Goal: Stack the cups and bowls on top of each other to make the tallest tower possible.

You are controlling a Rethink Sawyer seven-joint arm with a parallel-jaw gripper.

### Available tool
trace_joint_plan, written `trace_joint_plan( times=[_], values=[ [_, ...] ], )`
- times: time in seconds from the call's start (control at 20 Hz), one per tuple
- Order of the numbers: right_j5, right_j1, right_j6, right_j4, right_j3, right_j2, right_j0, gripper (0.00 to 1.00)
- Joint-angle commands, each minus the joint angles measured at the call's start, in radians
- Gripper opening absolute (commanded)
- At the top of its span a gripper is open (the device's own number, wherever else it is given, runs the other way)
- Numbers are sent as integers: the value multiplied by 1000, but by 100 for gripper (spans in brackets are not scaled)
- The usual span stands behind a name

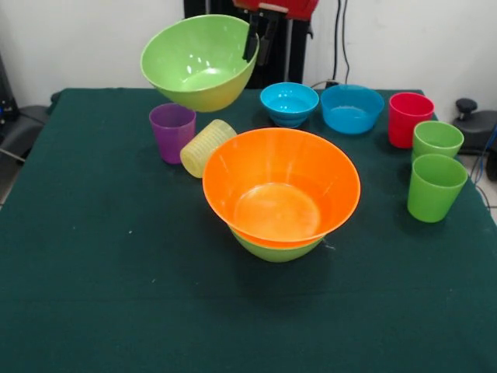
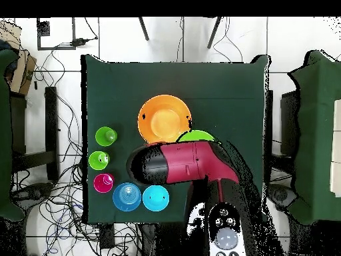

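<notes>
My gripper (image 1: 257,47) is shut on the rim of a lime green bowl (image 1: 199,62), which hangs tilted above the table's back left. In front of it the large orange bowl (image 1: 279,186) sits nested in a second lime green bowl (image 1: 276,250), a low tower at mid table. A purple cup (image 1: 172,130) stands upright, and the ribbed pale yellow cup (image 1: 206,146) lies on its side beside it. Two blue bowls (image 1: 289,103) (image 1: 352,108), a red cup (image 1: 409,118) and two light green cups (image 1: 436,140) (image 1: 435,186) stand at the right. In the overhead view my arm (image 2: 180,163) hides the gripper and most of the held bowl (image 2: 194,137).
The dark green cloth table (image 1: 109,295) has bare room at the front and front left. In the overhead view the orange bowl (image 2: 162,119) is mid table; the green cups (image 2: 105,137), red cup (image 2: 103,183) and blue bowls (image 2: 126,197) line the left side. Cables lie on the floor around.
</notes>
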Motion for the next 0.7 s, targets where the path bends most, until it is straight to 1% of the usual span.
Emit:
trace_joint_plan(
  times=[0.05,0.45,0.6,0.7],
  values=[
    [-56,38,183,34,-74,2,43,0],
    [-26,28,160,69,-87,-14,54,0],
    [3,28,145,84,-100,-20,50,0],
    [34,12,136,89,-101,-30,53,0]
  ],
)
